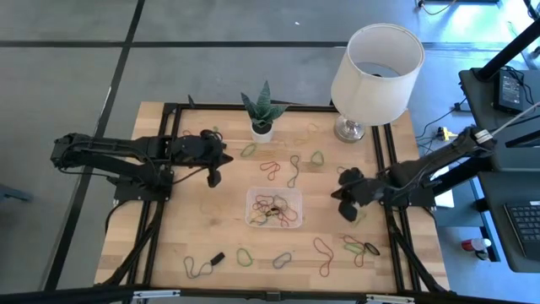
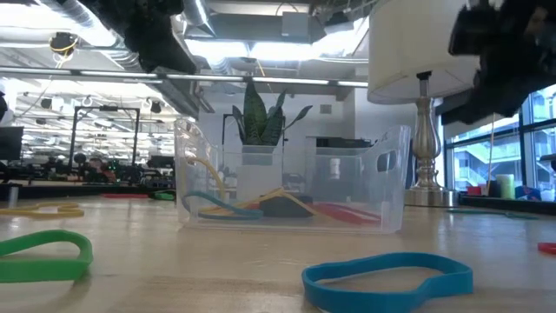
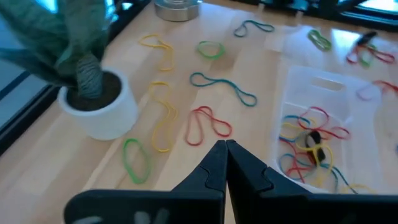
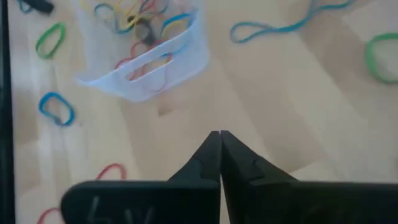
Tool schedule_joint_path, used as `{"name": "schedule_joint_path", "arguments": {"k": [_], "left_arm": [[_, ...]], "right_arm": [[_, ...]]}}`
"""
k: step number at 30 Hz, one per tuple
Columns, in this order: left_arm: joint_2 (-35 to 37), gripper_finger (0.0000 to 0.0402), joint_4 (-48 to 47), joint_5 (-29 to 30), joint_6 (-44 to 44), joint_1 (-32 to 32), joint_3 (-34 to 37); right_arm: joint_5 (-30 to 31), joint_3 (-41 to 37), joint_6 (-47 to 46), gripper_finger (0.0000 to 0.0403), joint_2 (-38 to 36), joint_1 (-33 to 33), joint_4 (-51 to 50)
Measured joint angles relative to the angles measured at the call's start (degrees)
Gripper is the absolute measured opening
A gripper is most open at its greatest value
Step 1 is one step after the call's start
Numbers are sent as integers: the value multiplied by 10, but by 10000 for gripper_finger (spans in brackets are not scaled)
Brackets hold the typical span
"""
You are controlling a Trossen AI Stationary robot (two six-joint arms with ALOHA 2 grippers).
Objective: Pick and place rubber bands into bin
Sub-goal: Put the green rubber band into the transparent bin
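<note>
Wooden counter (image 1: 194, 241) is seen from above, with the bin (image 1: 274, 208) set near its middle and a tangle of bands (image 1: 276, 211) lying inside. More bands (image 1: 324, 251) are scattered loose across the counter, mostly toward the far edge and the near edge. The left gripper (image 1: 214, 178) is held over the left half, its jaws pressed shut and empty. The right gripper (image 1: 347, 211) is held right of the bin, jaws likewise closed on nothing. A plant (image 1: 261, 112) and a lamp (image 1: 375, 67) stand along the far edge.
</note>
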State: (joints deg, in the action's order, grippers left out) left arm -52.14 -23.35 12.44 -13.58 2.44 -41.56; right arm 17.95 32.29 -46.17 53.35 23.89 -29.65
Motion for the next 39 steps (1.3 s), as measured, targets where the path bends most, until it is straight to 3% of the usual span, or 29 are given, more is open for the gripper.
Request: {"name": "schedule_joint_path", "arguments": {"k": [7,14,18,30,39], "left_arm": [[-6,40,-33,55,-84,29,0],[-44,106,-107,61,-183,112,0],[-78,123,-110,57,-157,164,0],[-205,125,-118,-49,-62,362,-20],[-281,125,-108,-109,-45,440,-26]], "right_arm": [[0,-103,76,2,-89,-59,105],[0,-172,91,6,-100,-119,216],[-1,-179,90,8,-100,-139,222],[0,-179,38,9,-100,-165,245],[0,-179,-21,9,-100,-183,247]]}}
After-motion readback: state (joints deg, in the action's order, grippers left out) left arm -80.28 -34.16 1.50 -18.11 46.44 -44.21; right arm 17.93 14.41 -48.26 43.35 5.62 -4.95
